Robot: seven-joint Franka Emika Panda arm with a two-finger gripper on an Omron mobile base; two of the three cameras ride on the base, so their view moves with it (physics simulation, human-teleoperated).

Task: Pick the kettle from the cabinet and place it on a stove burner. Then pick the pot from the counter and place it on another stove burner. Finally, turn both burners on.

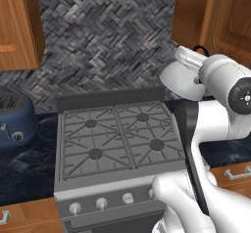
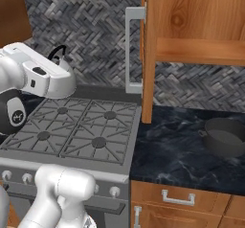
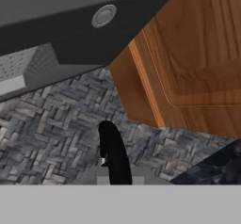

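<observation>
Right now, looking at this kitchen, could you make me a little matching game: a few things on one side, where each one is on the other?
Things:
1. kettle
2. pot
3. toaster
4. knobs

Places:
A. along the stove's front edge
B. on the black counter, right of the stove
C. on the counter left of the stove
D. hanging from the claw over the stove

Pairs: 1-D, 2-B, 3-C, 4-A

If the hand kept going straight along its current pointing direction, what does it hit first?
Likely the herringbone backsplash under the range hood, judging by the hand view; the kettle's black handle sits between the fingers. Depth is unclear.
</observation>
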